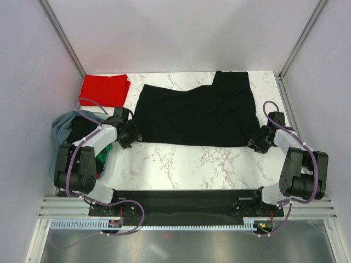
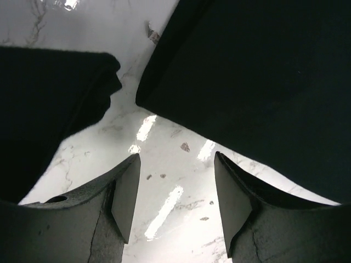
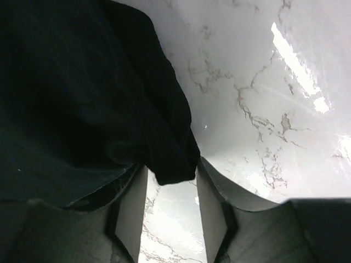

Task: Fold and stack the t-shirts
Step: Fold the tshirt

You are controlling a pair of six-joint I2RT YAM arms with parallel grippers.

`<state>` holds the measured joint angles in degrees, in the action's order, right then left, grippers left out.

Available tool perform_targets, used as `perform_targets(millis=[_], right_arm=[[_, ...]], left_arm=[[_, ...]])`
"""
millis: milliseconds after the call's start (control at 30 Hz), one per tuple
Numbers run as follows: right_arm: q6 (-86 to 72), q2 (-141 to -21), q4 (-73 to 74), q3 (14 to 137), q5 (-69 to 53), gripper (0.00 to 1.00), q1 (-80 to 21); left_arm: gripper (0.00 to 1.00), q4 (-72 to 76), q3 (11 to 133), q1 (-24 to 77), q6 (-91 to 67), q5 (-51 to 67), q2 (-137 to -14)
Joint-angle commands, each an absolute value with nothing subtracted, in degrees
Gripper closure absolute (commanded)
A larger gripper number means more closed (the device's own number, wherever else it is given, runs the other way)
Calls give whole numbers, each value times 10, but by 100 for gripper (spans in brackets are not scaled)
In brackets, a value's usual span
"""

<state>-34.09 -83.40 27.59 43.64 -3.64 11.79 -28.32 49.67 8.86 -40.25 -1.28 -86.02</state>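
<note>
A large black t-shirt (image 1: 194, 115) lies spread flat on the marble table (image 1: 181, 161). My left gripper (image 1: 129, 135) is open at its near left corner; in the left wrist view (image 2: 176, 156) only bare marble lies between the fingers, and the shirt's corner (image 2: 247, 82) is just ahead. My right gripper (image 1: 259, 141) is open at the near right corner; in the right wrist view (image 3: 171, 171) the shirt's corner (image 3: 170, 159) lies between the fingertips. A folded red t-shirt (image 1: 105, 89) lies at the back left.
A grey-blue fabric tub (image 1: 63, 127) stands at the left edge, with black and green cloth (image 1: 104, 156) in it. More dark cloth (image 2: 49, 98) shows left of the left gripper. White walls enclose the table on three sides.
</note>
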Motion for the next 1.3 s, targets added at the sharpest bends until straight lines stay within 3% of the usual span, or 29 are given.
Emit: perform_targets(millis=[0, 300, 367, 433, 467, 567, 600, 800, 900, 1033, 1267], right_arm=[[-326, -845, 247, 469, -14, 54, 120], [-323, -871, 242, 484, 11, 77, 119], [-324, -880, 236, 490, 4, 83, 120], [-324, -892, 235, 497, 3, 91, 120], [-324, -896, 235, 499, 4, 98, 120], [-319, -911, 239, 515, 13, 100, 120], [-318, -912, 250, 525, 24, 100, 120], [-294, -885, 368, 735, 105, 100, 119], [-280, -854, 400, 779, 126, 100, 119], [-261, -808, 415, 734, 143, 100, 120], [-276, -741, 424, 591, 97, 100, 157]], left_arm=[[36, -241, 493, 89, -424, -31, -885], [37, -225, 548, 88, -418, -73, -967], [42, -225, 559, 89, -417, -72, -983], [49, -222, 571, 89, -418, -64, -1001], [66, -221, 574, 89, -418, -61, -1005], [96, -215, 584, 90, -420, -41, -1007], [98, -220, 595, 90, -418, -32, -1005], [98, -352, 738, 85, -415, -24, -937], [98, -394, 782, 69, -413, -3, -903], [98, -414, 756, 65, -412, 13, -859], [98, -396, 536, 65, -441, 33, -731]])
